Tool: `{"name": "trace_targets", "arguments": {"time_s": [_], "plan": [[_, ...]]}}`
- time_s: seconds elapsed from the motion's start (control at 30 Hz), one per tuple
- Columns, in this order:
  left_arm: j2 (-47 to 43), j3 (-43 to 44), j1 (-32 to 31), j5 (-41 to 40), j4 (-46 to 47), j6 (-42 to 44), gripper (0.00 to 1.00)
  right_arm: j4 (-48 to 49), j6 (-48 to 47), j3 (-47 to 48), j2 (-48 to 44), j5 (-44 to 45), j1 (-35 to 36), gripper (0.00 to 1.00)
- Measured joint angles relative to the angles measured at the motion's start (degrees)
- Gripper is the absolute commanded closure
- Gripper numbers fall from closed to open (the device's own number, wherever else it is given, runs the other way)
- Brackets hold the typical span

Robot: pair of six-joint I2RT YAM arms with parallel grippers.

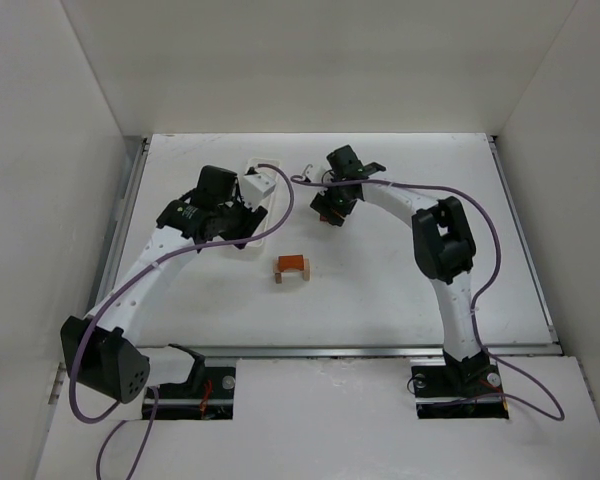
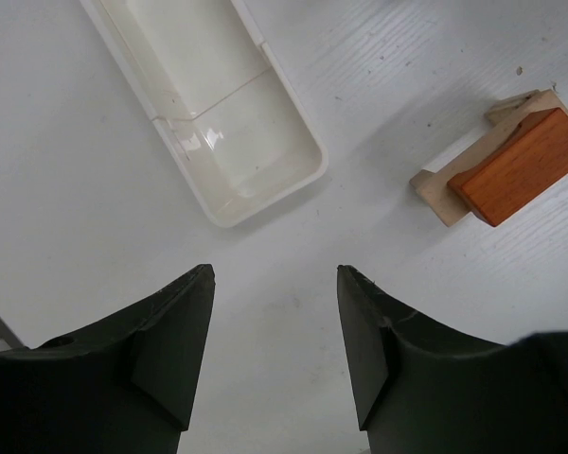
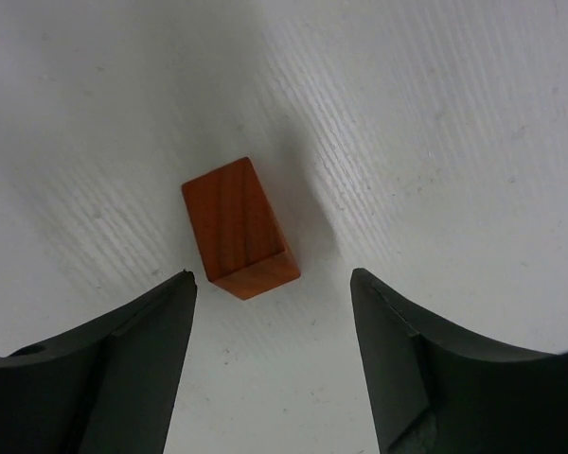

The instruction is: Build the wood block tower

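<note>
Tabletop [image 1: 400,290]: white, closed in by white panels on three sides; both arms reach in from the near edge
Wood block tower [image 1: 291,268]: stands on the tabletop near the middle, between the two arms and nearer the bases than either hand
Tower build: light tan blocks below, an orange-red piece lying across the top; the tan uprights show at either end in the top view
Tower, left wrist view: upper right of the picture, ahead of the fingers and off to one side, touching neither; a tan piece juts out from under the orange-red one at both ends
Left hand [image 2: 275,284]: fingers spread, nothing between them, only bare tabletop in the gap
White tray [image 2: 265,199]: long oblong, lying left of centre towards the far side; its near end sits just ahead of the left hand, apart from the tower
Right hand [image 3: 273,279]: fingers spread and pointing down at the tabletop, gripping nothing; in the top view it is beyond the tower
Loose orange-red block [image 3: 237,222]: lies flat on the tabletop just ahead of the gap between the right fingers, skewed to their line; its near end reaches about level with the fingertips, clear of both pads
Loose block to tower: well apart
</note>
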Motion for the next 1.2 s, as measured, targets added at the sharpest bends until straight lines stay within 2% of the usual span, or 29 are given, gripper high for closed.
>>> {"name": "trace_targets", "arguments": {"time_s": [0.13, 0.2, 0.23, 0.27, 0.5, 0.53, 0.57, 0.6, 0.67, 0.7, 0.77, 0.8, 1.03, 1.2], "plan": [[-0.1, 0.0, 0.0, -0.5, 0.8, 0.0, 0.49, 3.6, -0.3, -3.9, -0.7, 1.8, 0.0, 0.28], [-0.1, 0.0, 0.0, -0.7, 1.0, 0.0, 0.49, 4.2, -0.5, -4.3, -0.9, 1.9, 0.0, 0.33], [-0.1, 0.0, 0.0, -0.8, 1.1, 0.0, 0.49, 4.2, -0.5, -4.3, -0.9, 1.9, 0.1, 0.4], [-0.1, 0.0, 0.0, -0.9, 1.1, 0.0, 0.49, 4.1, -0.8, -4.0, -0.7, 1.9, 0.2, 0.43], [-0.1, 0.0, 0.0, -1.2, 1.2, 0.0, 0.49, 4.0, -0.7, -3.0, 0.0, 1.7, 1.2, 0.45], [-0.1, 0.0, 0.0, -1.3, 1.2, 0.0, 0.49, 4.0, -0.7, -3.0, 0.0, 1.6, 1.3, 0.48], [-0.1, 0.0, 0.0, -1.3, 1.2, 0.0, 0.49, 3.9, -0.7, -3.0, 0.0, 1.4, 1.4, 0.52], [-0.1, 0.0, 0.0, -1.3, 1.2, 0.0, 0.49, 3.9, -0.7, -3.0, 0.0, 1.3, 1.5, 0.63], [-0.1, 0.0, 0.0, -1.3, 1.4, 0.0, 0.49, 4.0, -0.8, -3.0, 0.0, 1.1, 1.6, 0.74], [-0.1, 0.0, 0.0, -1.3, 1.4, 0.0, 0.49, 3.9, -0.6, -2.9, 0.0, 1.0, 1.6, 0.86], [-0.1, 0.0, 0.0, -1.3, 1.6, 0.0, 0.49, 3.9, -0.7, -2.9, 0.0, 0.9, 1.6, 0.98], [-0.1, 0.0, 0.0, -1.3, 1.6, 0.0, 0.49, 3.9, -0.7, -2.9, 0.0, 0.9, 1.6, 1.0], [-0.1, 0.0, 0.0, -1.6, 1.6, 0.0, 0.49, 3.8, -0.1, -4.4, -1.7, 0.9, 1.6, 1.0], [-1.1, -0.6, 0.5, -2.7, 2.1, -0.6, 0.49, 2.7, 0.4, -8.7, -11.5, -0.3, 1.6, 1.0]]}}
